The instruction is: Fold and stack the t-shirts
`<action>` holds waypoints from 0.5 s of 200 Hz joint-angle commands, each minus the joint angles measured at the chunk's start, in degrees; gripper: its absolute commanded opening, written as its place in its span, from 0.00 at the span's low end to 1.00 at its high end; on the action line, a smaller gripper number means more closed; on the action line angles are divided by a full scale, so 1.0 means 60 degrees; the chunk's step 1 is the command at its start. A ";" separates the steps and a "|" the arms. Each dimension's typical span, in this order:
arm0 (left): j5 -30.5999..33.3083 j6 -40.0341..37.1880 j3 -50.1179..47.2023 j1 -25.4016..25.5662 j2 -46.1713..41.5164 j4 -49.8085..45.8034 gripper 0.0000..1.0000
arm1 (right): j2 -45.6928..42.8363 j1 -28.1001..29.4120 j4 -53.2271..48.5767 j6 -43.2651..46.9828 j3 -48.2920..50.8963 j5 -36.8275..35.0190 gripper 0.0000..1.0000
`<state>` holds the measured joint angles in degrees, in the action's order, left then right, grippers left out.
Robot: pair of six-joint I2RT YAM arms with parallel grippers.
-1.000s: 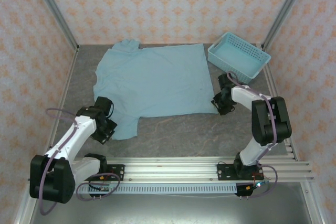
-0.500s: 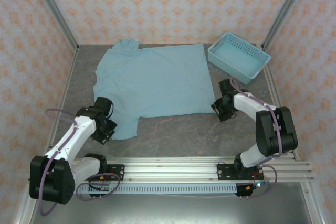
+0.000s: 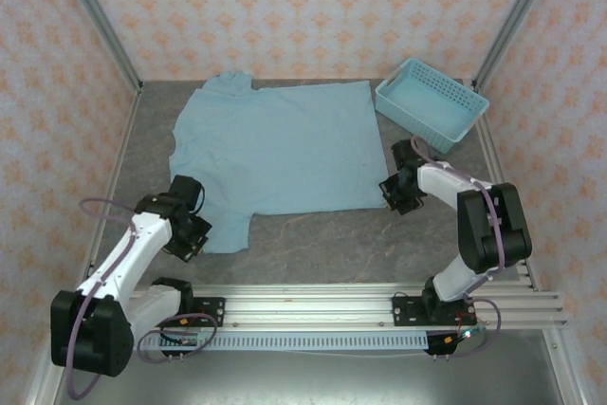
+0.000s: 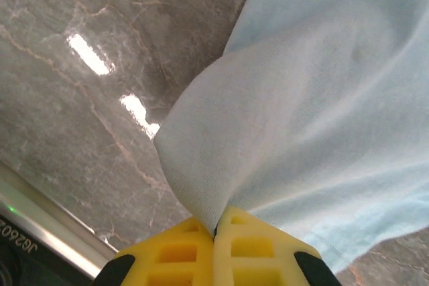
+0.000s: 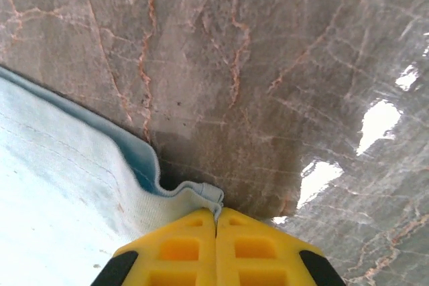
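Clamps left gripper [image 4: 216, 224] on the near sleeve of t-shirt [image 3: 275, 144]; pinches right gripper [image 5: 216, 215] shut on the near right hem corner; lies spread flat on grey table [image 3: 313, 244], far corner just beside basket [image 3: 432, 101]; likely handles light, limp, droopy; best taken at corners and hems; differs from a second ago on the right: jaws then apart, now nipped on cloth.
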<state>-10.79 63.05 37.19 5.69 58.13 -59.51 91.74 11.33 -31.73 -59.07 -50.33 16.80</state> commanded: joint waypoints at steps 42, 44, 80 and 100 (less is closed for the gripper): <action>-0.0121 0.1727 0.0291 0.1005 -0.1617 -0.2540 0.00 | -0.1426 0.0291 -0.2301 0.0896 0.0475 -0.0458 0.00; -0.0092 0.1794 0.0291 0.1056 -0.1679 -0.2583 0.00 | -0.1490 0.0315 -0.2352 0.0906 0.0506 -0.0456 0.00; 0.0089 0.2397 0.0108 0.1968 -0.2012 -0.2221 0.00 | -0.2128 0.0510 -0.2729 0.0853 0.1064 -0.0465 0.00; 0.0421 0.2176 0.0534 0.2039 -0.1609 -0.1770 0.00 | -0.2177 0.0514 -0.2681 0.0736 0.1086 -0.0470 0.00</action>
<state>-11.73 74.19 38.33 17.26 46.41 -70.70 79.59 14.22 -44.36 -54.76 -44.51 15.88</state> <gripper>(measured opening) 0.046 0.040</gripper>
